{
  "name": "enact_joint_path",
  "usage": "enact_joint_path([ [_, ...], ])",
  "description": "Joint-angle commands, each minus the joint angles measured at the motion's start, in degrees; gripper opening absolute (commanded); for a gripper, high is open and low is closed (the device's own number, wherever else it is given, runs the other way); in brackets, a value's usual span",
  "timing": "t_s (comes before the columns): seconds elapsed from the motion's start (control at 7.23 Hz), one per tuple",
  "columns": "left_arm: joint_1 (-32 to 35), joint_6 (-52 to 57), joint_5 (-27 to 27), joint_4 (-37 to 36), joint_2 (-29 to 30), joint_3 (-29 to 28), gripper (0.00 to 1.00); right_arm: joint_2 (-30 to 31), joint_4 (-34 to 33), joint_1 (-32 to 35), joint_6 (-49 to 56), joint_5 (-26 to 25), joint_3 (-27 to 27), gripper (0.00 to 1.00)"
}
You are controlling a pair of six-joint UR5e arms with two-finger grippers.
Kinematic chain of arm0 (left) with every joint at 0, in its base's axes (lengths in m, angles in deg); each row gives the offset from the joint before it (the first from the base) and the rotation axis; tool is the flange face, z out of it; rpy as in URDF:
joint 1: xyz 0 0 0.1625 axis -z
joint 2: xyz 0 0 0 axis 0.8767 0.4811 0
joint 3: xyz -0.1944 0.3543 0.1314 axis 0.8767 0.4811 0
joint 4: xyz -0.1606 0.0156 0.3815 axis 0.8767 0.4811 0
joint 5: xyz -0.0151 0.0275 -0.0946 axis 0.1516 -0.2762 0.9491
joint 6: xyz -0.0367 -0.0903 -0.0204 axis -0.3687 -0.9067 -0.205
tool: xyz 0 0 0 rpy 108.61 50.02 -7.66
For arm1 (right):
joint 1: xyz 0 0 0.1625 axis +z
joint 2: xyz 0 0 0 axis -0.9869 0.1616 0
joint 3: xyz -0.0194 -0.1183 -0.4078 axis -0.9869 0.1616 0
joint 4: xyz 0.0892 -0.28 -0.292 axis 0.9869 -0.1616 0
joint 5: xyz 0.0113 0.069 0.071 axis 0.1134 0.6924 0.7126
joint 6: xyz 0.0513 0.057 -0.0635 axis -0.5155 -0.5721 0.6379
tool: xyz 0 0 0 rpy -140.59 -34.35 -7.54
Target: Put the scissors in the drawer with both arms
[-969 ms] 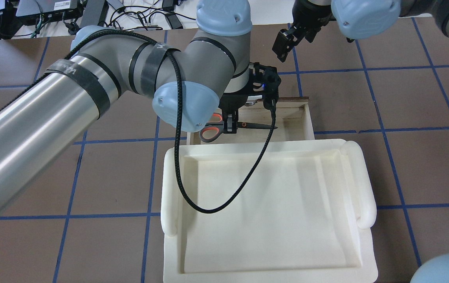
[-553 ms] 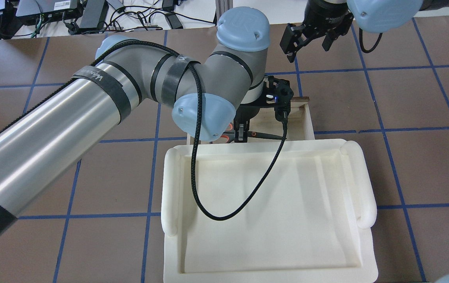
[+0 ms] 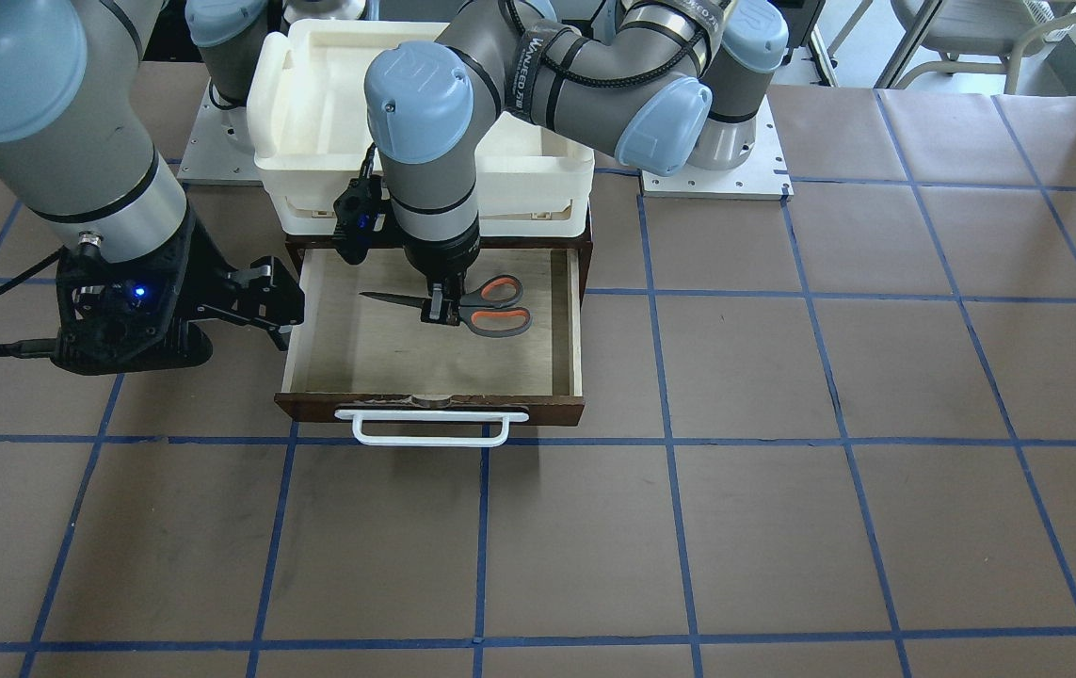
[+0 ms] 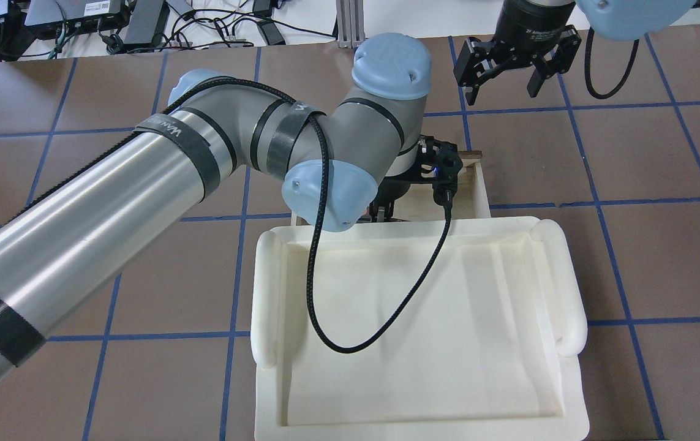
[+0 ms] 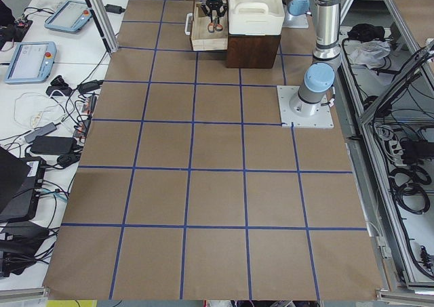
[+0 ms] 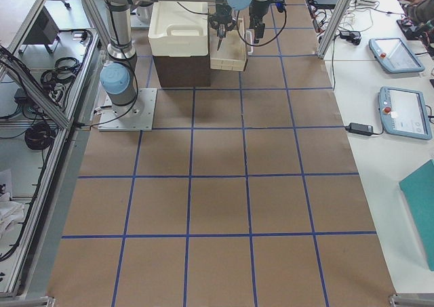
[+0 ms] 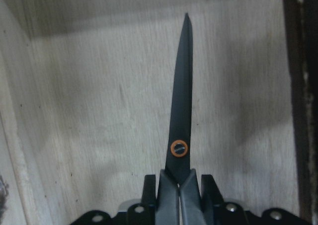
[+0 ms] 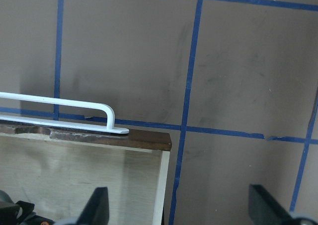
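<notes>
Right gripper (image 3: 285, 303) spread wide, holding nothing, just outside open drawer's (image 3: 359, 353) side wall; left gripper (image 3: 440, 313) pinched tight on scissors (image 3: 473, 306) by the pivot, scissors inside drawer, blade tips toward right gripper

Drawer (image 3: 576, 325): pulled open, pale plywood inside.
Scissors (image 3: 500, 308): closed, level, low inside it, pinched behind pivot by left gripper (image 3: 440, 311).

- Overhead and front cameras look steeply down from opposite sides.
- Side cameras stand far off.
- Wrist cameras hang close; all views share the drawer (image 3: 368, 358).
</notes>
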Motion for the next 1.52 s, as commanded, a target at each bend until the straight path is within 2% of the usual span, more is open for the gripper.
enact_joint_path([
  [0.0,0.02,0.21,0.13,-0.13,0.35,0.06,0.00,0.04,0.83,-0.03,-0.85,-0.65,-0.08,1.00],
  [0.55,-0.06,2.76,3.72,1.01,0.35,0.15,0.00,0.04,0.92,0.06,-0.85,-0.65,-0.16,1.00],
  [0.83,-0.06,2.68,3.73,1.01,0.35,0.32,0.00,0.04,1.00,0.06,-0.85,-0.65,-0.16,1.00],
  [0.97,-0.06,1.80,5.30,1.01,0.35,0.76,0.51,0.04,1.00,-0.03,-0.85,-0.65,-0.16,1.00],
  [1.11,-0.06,1.53,6.45,1.01,0.35,0.93,0.81,0.04,1.00,0.06,-0.85,-0.65,-0.16,1.00],
  [1.25,-0.15,1.62,6.54,1.01,0.27,0.94,0.89,0.04,1.00,0.06,-0.85,-0.65,-0.16,1.00],
  [1.38,-0.15,1.62,6.72,1.01,0.26,0.94,0.93,0.04,1.09,0.06,-0.85,-0.65,-0.16,1.00],
])
